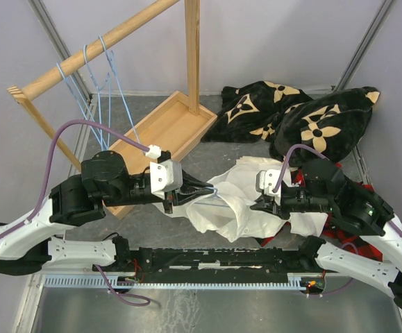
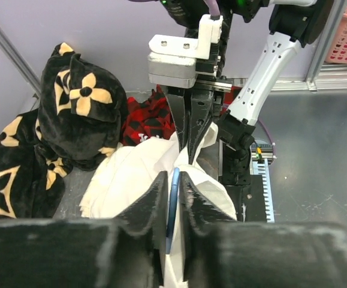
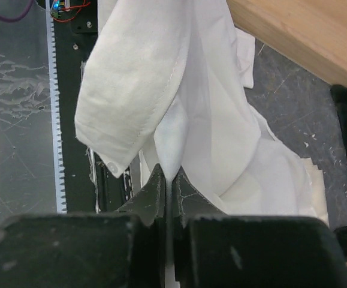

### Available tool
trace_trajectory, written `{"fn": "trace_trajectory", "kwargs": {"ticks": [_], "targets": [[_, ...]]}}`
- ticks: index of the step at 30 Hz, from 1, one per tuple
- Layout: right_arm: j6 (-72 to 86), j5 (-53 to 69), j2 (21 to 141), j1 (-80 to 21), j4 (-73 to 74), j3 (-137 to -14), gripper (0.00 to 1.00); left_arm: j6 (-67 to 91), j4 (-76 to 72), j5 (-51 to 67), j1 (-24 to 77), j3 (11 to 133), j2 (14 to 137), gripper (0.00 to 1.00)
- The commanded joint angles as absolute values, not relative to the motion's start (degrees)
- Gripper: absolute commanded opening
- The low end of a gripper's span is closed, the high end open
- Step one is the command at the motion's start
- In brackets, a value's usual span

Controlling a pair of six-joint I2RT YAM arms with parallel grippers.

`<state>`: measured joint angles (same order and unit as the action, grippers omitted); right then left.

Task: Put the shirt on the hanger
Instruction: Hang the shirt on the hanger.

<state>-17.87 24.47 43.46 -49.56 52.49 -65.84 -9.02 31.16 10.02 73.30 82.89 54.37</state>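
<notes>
While the shirt (image 1: 237,208) lies bunched mid-frame in the overhead view, the left gripper (image 2: 174,181) nips the hanger (image 2: 172,210) beside it and the right gripper (image 3: 167,177) clamps its cloth.

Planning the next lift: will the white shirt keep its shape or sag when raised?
Probably sags: the shirt drapes in loose folds at the right end effector. Likely light, as a thin pinch holds it. The hanger wire looks stiffer.

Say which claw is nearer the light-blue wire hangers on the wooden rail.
Left. The left claw is below-right of the hangers; the right claw is farther right, across the cream-white shirt.
</notes>
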Motion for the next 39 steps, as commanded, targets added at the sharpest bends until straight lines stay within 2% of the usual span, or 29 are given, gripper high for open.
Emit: {"fn": "trace_trajectory", "kwargs": {"ticks": [1, 4, 6, 8, 22, 30, 39], "targets": [[-11.04, 19.57, 42.44, -49.39, 53.00, -66.79, 0.00, -7.03, 27.89, 6.94, 73.30, 84.51, 52.95, 0.32], [-7.13, 15.97, 40.72, -49.39, 54.49, -66.92, 0.00, -5.73, 26.20, 3.52, 73.31, 83.42, 51.88, 0.61], [-4.28, 12.33, 39.44, -49.39, 55.81, -67.04, 0.00, -4.83, 25.28, 1.44, 73.32, 82.71, 51.33, 0.71], [-0.78, 8.81, 37.99, -49.35, 57.06, -66.95, 0.00, -3.86, 25.01, -0.18, 73.31, 82.26, 51.25, 0.77], [27.83, -15.14, 34.74, -49.39, 65.70, -69.19, 0.00, 5.00, 29.44, -12.16, 73.34, 82.11, 57.02, 0.87], [34.13, -16.90, 41.28, -49.35, 72.73, -73.93, 0.00, 11.17, 34.18, -13.02, 73.30, 80.43, 60.94, 0.88], [29.57, -12.43, 39.26, -49.39, 59.92, -63.19, 0.02, 19.09, 39.55, -15.29, 73.30, 72.66, 62.62, 0.92]]}}
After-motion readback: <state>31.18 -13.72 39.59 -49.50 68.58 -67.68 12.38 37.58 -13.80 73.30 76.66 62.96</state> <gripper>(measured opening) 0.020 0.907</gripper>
